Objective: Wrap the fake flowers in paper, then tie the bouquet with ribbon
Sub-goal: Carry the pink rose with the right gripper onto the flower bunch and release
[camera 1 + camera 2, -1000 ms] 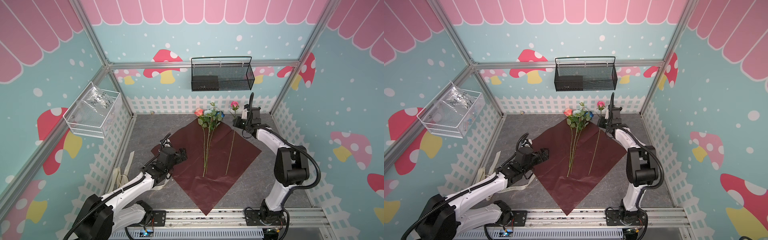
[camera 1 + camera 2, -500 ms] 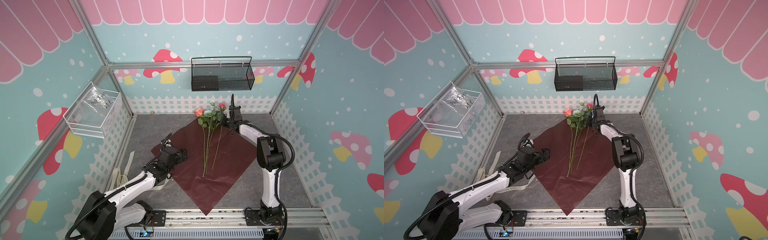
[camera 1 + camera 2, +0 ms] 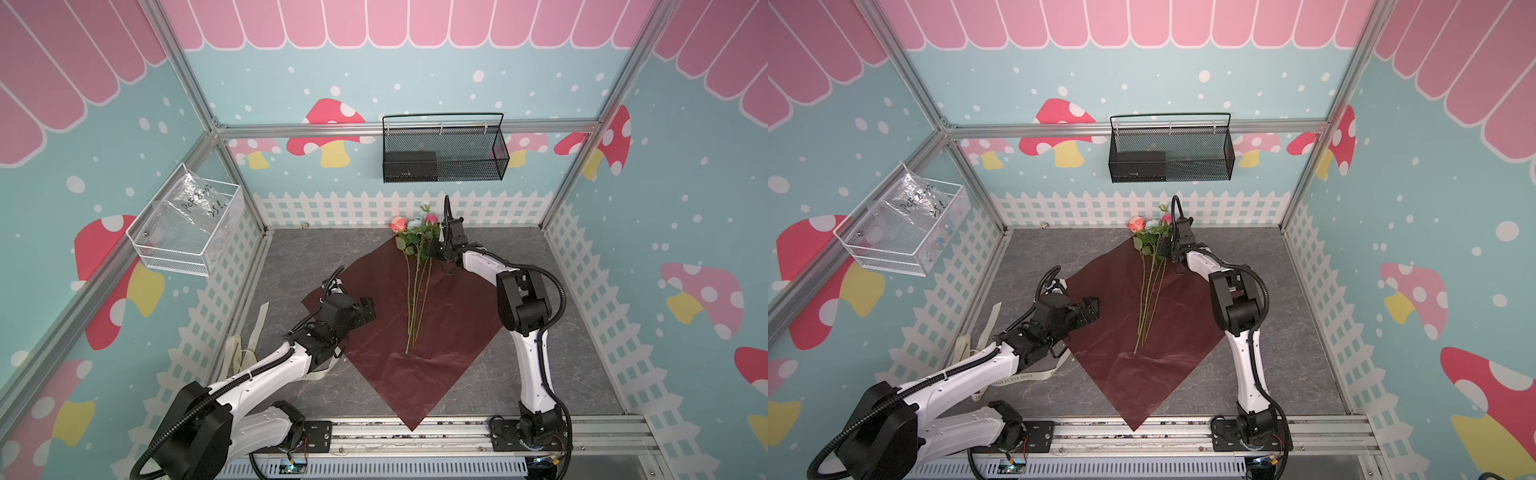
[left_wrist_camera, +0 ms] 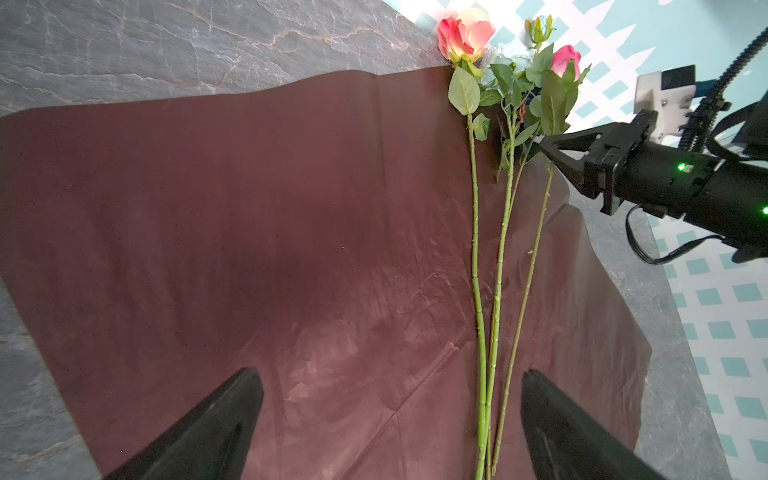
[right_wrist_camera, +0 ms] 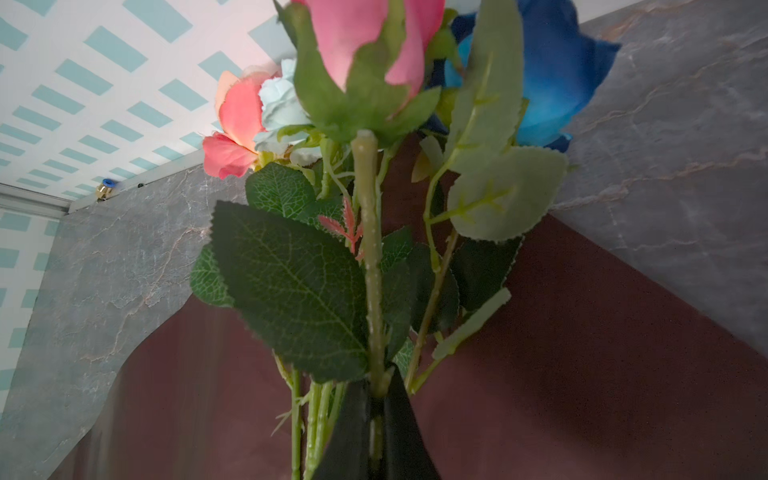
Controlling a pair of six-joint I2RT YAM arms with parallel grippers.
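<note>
Right gripper (image 5: 376, 403) clenched on pink rose (image 5: 365, 45) stem, upper centre in both top views. Bouquet of fake flowers (image 3: 409, 242) lies mid-frame on red wrapping paper (image 3: 395, 374). Left gripper (image 3: 366, 309) released, jaws wide, over paper's left corner.

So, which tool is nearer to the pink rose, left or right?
Right. The right tool grips the stem of the pink rose below its bloom. The left tool hangs open over the red paper, by the lower stems.
</note>
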